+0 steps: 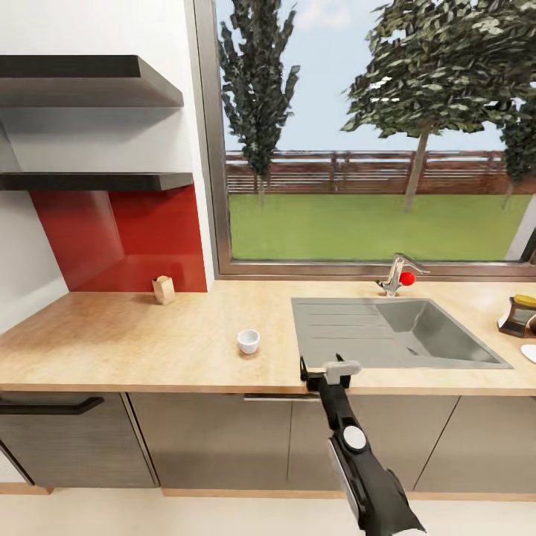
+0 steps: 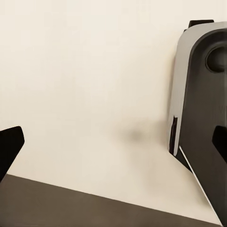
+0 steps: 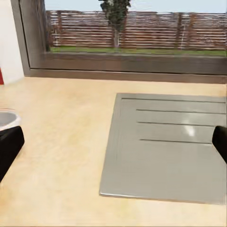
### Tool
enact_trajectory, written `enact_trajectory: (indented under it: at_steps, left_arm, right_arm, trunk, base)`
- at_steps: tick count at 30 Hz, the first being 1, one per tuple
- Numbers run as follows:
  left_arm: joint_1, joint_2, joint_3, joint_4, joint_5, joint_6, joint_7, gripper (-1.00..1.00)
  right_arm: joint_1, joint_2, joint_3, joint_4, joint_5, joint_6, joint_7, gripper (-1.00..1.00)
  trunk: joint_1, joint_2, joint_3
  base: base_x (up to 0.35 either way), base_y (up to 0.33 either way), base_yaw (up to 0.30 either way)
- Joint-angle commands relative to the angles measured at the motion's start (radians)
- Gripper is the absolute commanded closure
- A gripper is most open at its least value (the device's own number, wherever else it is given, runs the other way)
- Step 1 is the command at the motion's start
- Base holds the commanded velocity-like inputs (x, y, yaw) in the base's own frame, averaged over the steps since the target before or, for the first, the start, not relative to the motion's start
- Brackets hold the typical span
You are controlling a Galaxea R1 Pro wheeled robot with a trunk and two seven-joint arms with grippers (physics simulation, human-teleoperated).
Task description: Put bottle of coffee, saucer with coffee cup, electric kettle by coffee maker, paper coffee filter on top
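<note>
Countertop: long axis runs left to right across the head view, above grey cabinet fronts, with a window behind its far edge.

Coffee cup: stands upright on the bare countertop, mouth up, just left of the sink and nearer the front edge than the back. Handle direction cannot be told at this size. In the right wrist view a white rim shows at the frame edge beside one dark fingertip; it appears to be this cup.

Bottle of coffee: a dark body with a yellow cap at the far right of the countertop, past the sink. Whether it stands upright or leans cannot be told. Near it, at the frame edge, lies part of a flat white item, too cropped to name.

Small tan box: upright at the back of the countertop, against the red splashback. 2 dark shelves hang above.

Right gripper: held at the front edge of the countertop, at the sink's near left corner, pointing away from the robot toward the window. Its 2 fingers are spread wide, with nothing between them.

Left gripper: fingers spread wide over pale floor, beside part of the robot's body; nothing held.
</note>
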State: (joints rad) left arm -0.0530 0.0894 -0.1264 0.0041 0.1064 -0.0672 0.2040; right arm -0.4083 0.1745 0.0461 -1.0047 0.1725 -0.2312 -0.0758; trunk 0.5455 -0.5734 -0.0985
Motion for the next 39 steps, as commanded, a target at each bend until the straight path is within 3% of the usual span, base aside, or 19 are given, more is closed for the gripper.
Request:
enact_trajectory:
  at_steps: [1, 3, 4, 5, 6, 7, 20, 25, 39]
  left_arm:
    - [-0.001, 0.0, -0.009, 0.001, 0.01, -0.003, 0.002, -1.0]
    - [-0.001, 0.002, -0.009, 0.001, 0.012, -0.003, 0.002, -1.0]
    - [-0.001, 0.003, -0.009, 0.002, 0.013, -0.003, 0.002, -1.0]
    - [-0.001, 0.003, -0.009, 0.003, 0.014, -0.003, 0.002, -1.0]
    - [-0.001, 0.003, -0.009, 0.003, 0.014, -0.003, 0.002, -1.0]
    - [-0.001, 0.002, -0.009, 0.003, 0.014, -0.003, 0.002, -1.0]
    - [-0.001, 0.001, -0.009, 0.009, 0.015, 0.015, -0.001, -1.0]
    - [-0.001, 0.002, -0.009, 0.01, 0.015, 0.016, 0.0, -1.0]
    - [0.0, 0.016, -0.007, 0.011, 0.018, 0.095, 0.003, -1.0]
  right_arm:
    - [-0.027, 0.0, 0.004, -0.003, 0.01, 0.041, -0.008, -1.0]
    - [-0.097, 0.0, 0.007, -0.007, 0.009, 0.158, -0.008, -1.0]
    - [-0.177, 0.0, 0.009, -0.007, 0.009, 0.276, -0.009, -1.0]
    - [-0.224, 0.0, 0.009, -0.007, 0.009, 0.343, -0.009, -1.0]
    - [-0.238, 0.0, 0.009, -0.006, 0.009, 0.365, -0.009, -1.0]
    - [-0.273, 0.0, 0.009, -0.006, 0.009, 0.435, -0.009, -1.0]
    - [-0.42, 0.0, 0.01, 0.001, 0.01, 0.908, -0.011, -1.0]
    - [-0.435, 0.0, 0.01, -0.005, 0.009, 1.01, -0.012, -1.0]
    - [-0.438, 0.0, 0.009, 0.003, 0.01, 1.117, -0.012, -1.0]
  trunk:
    - [0.0, -0.002, -0.002]
    - [0.0, -0.002, -0.002]
    - [0.0, -0.002, -0.002]
    - [0.0, -0.002, -0.002]
    - [0.0, -0.002, -0.002]
    - [0.0, -0.002, -0.002]
    - [0.0, -0.002, -0.002]
    - [0.0, -0.002, -0.002]
    - [0.0, -0.002, -0.002]
  base:
    - [0.0, 0.0, 0.0]
    - [0.0, 0.0, 0.0]
    - [0.0, 0.0, 0.0]
    - [0.0, 0.0, 0.0]
    - [0.0, 0.0, 0.0]
    - [0.0, 0.0, 0.0]
    - [0.0, 0.0, 0.0]
    - [0.0, 0.0, 0.0]
    - [0.156, 0.118, 0.0]
